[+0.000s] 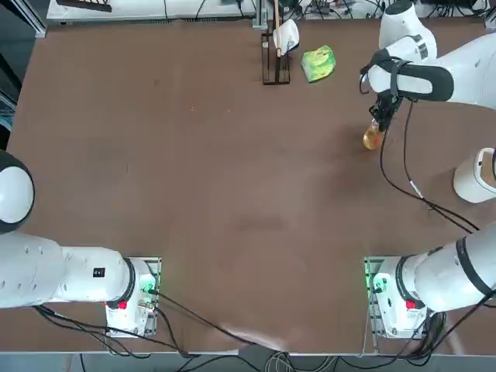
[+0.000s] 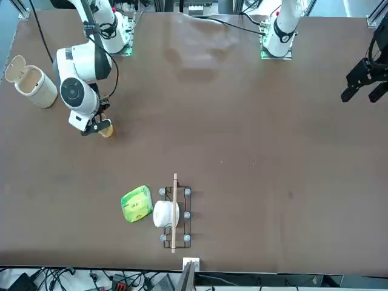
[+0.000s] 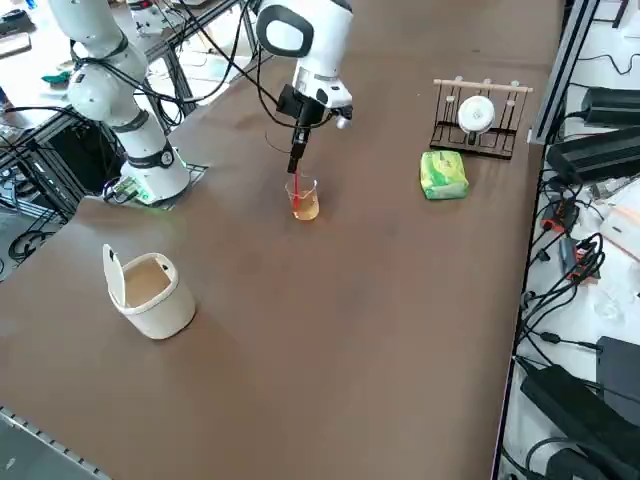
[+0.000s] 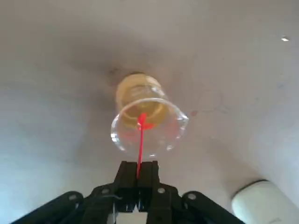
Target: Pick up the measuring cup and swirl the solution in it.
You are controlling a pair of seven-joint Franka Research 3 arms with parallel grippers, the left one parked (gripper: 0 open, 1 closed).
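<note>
Well, from the top view my right gripper was over the far right part of the table, and the measuring cup showed just beside its tip, with the lidded white container nearer the arm's base. In the front view the cup was partly hidden behind my gripper, so I could not judge its rim there. The right side view gave me more: the cup looked upright on the table, the amber solution low in it, and the red stirrer reached down inside from my fingertips. In the right wrist view my fingers were pressed together on that stirrer, with its broader end inside the cup; they had no hold on the cup itself. I judged the cup light, stiff and slippery, perhaps breakable, and easily tipped by a sideways push on the rim. To lift it I would have wanted opposite sides of the wall, clear of the spout, with a gentle squeeze; to swirl with the stirrer, small slow circles that spared the wall
</note>
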